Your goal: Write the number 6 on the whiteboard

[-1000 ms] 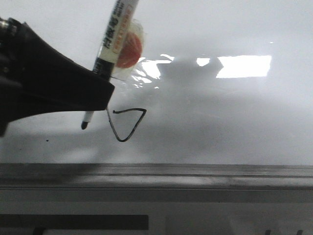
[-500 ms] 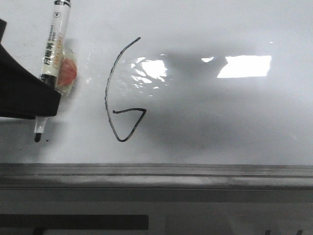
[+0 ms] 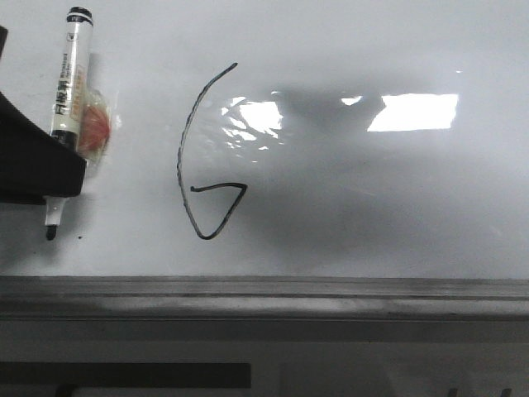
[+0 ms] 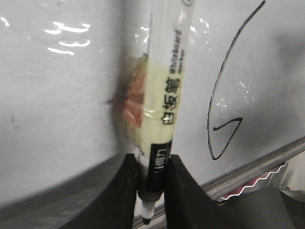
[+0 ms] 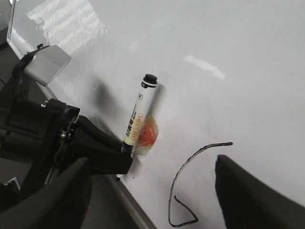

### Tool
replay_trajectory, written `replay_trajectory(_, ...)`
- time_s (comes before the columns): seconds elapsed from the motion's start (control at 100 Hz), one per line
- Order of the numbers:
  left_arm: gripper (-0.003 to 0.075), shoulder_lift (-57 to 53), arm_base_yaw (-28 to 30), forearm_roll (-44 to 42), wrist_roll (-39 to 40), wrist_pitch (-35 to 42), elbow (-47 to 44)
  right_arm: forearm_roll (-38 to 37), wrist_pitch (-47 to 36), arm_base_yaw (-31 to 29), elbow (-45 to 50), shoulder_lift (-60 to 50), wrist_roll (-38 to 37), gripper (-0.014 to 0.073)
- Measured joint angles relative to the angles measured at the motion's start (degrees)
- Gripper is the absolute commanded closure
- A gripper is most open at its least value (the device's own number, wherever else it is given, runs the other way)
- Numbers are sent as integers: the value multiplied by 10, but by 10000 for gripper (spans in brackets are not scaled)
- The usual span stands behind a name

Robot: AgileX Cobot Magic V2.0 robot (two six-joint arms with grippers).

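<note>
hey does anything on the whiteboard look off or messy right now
The number 6 has an angular, pointed lower loop, more triangle than round. A small stray black dot sits near the marker tip, left of the digit. Clear wrap with an orange patch clings to the marker held by the left gripper. Nothing spilled or damaged.

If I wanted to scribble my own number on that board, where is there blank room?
The whiteboard is bare right of the number 6, down to the grey frame. Left of the 6 is crowded: the left end effector holds the marker there.
</note>
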State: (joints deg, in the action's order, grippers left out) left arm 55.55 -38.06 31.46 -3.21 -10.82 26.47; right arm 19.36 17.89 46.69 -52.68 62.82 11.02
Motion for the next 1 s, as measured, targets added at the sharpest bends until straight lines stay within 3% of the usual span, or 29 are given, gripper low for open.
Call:
replay_trajectory(0.14,703,0,0,0,0,2,0,0,0,-1,0,0,1,116)
replay_trajectory(0.29,505,0,0,0,0,7,0,0,1,-1,0,0,1,116)
replay_trajectory(0.37,436,0,0,0,0,14,0,0,2,-1,0,0,1,116)
replay_trajectory(0.73,432,-2,0,1,0,24,0,0,6,-1,0,0,1,133)
replay_trajectory(0.82,432,-18,0,1,0,24,0,0,6,-1,0,0,1,248)
replay_trajectory(1.0,458,-92,0,-26,0,21,0,-4,15,-1,0,-2,1,599)
